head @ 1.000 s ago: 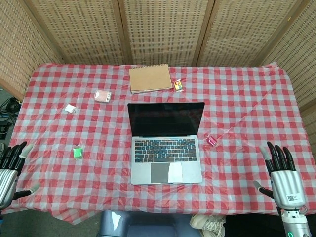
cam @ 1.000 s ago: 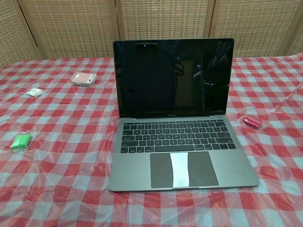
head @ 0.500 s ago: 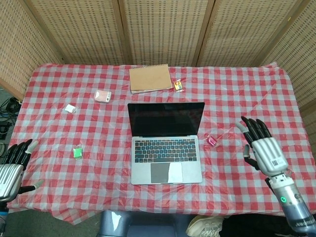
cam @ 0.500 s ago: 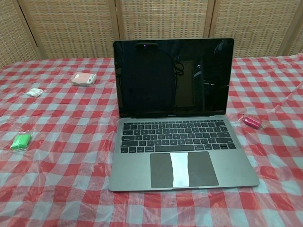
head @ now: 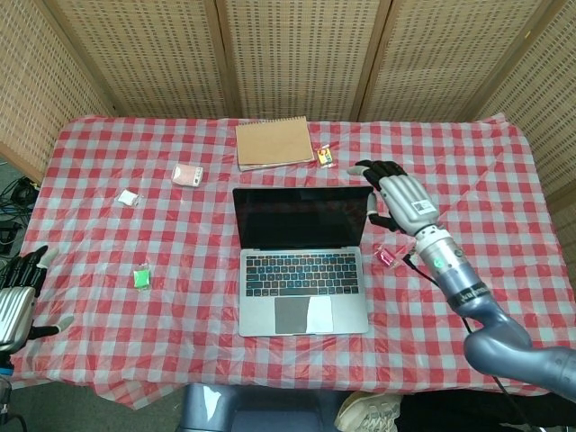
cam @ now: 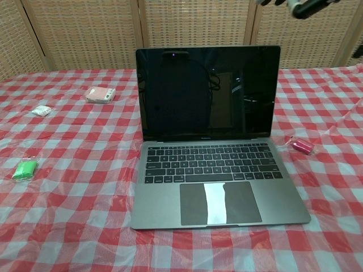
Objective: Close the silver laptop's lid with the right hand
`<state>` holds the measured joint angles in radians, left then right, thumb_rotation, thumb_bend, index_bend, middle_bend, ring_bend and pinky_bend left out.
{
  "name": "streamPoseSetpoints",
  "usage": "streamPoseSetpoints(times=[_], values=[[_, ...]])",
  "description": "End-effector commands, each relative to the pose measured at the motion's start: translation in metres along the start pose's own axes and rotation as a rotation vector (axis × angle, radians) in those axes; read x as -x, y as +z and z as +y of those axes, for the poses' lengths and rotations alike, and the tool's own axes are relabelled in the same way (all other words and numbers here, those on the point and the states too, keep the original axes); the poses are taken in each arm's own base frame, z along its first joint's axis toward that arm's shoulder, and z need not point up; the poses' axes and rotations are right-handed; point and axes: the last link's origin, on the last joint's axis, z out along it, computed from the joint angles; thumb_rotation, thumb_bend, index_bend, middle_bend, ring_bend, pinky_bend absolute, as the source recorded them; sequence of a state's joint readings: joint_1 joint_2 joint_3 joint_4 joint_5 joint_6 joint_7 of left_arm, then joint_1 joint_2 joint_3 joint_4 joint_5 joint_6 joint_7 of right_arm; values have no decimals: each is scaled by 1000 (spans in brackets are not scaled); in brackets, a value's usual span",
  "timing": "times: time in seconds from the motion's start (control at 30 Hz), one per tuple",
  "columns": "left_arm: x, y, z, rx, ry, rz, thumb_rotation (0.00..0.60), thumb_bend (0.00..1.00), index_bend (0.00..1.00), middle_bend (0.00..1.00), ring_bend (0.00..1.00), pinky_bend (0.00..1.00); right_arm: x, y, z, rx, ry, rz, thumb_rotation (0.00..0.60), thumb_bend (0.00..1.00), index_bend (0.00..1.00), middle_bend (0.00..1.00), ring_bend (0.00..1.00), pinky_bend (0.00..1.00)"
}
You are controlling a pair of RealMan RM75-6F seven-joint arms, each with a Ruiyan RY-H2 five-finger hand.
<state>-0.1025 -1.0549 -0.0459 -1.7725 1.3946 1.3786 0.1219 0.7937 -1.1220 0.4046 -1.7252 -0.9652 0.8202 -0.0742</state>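
Observation:
The silver laptop (head: 303, 270) stands open in the middle of the checked table, its dark screen (cam: 207, 93) upright. My right hand (head: 396, 193) hovers by the lid's upper right corner, fingers spread and holding nothing. In the chest view only part of this right hand (cam: 300, 5) shows, at the top edge, above the lid and clear of it. From the head view I cannot tell whether the thumb touches the lid's side edge. My left hand (head: 16, 301) hangs off the table's near left edge, fingers apart and empty.
A brown notebook (head: 273, 142) and a small colourful packet (head: 325, 156) lie behind the laptop. A small pink item (head: 387, 257) lies right of the keyboard, under my right forearm. On the left lie a pink box (head: 187, 175), a white packet (head: 128, 197) and a green packet (head: 141, 277).
My right hand rose from the near right table edge and swung forward and left to the lid's upper right corner. The left hand drifted slightly lower. The laptop has not moved.

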Motion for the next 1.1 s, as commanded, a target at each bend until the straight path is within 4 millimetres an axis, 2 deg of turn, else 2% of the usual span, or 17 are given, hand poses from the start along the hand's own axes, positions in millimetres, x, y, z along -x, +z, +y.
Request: streamPoseSetpoints(times=[0.03,0.23,0.57,0.83,1.1], values=[[1,3,-2,-11,3,-2,600,0,0,0,0,0,22,28,-10,23,-17,-49,600,1000,238,243,171,159],[4,6,-3,-27,14,-13,600,0,0,0,0,0,42,50,-21,62,-40,-113,600,1000,254,276,200,186],[7,10,-5,-42,24,-21,600,0,0,0,0,0,52,63,-25,125,-42,-176,600,1000,293,330,254,256],[8,10,-5,-43,27,-24,600,0,0,0,0,0,46,61,-33,125,-15,-160,600,1000,405,496,462,414],[8,10,-3,-36,27,-23,600,0,0,0,0,0,37,44,-42,101,24,-213,600,1000,424,523,506,446]])
